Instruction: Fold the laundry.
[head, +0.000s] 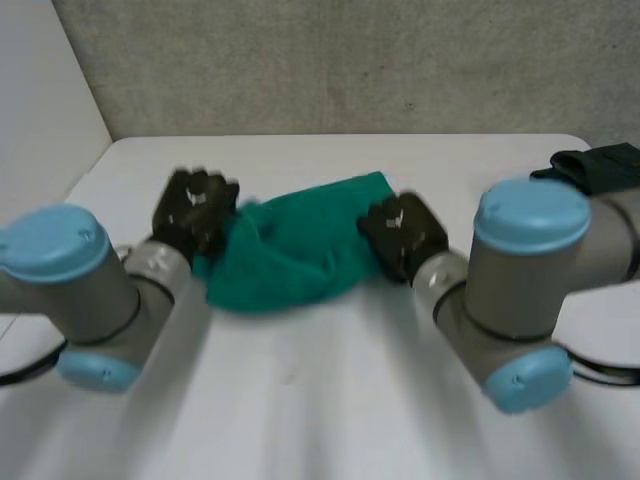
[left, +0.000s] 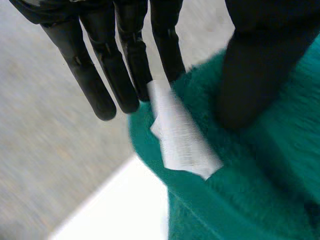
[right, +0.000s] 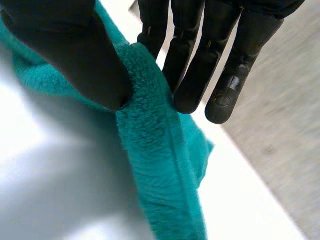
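A teal fleece cloth (head: 290, 250) hangs bunched above the white table (head: 330, 400) between my two hands. My left hand (head: 195, 210) is at its left edge. In the left wrist view that hand (left: 125, 75) has straight fingers spread away from the thumb; the thumb rests on the cloth (left: 250, 190), and a white label (left: 182, 135) sticks up at the fingertips. My right hand (head: 405, 235) is at the cloth's right edge. In the right wrist view this hand (right: 75, 55) pinches the hemmed edge of the cloth (right: 160, 165) between thumb and straight fingers.
A dark garment (head: 600, 165) lies at the table's far right corner, behind my right arm. A grey wall stands behind the table. The table's far edge runs close behind the cloth.
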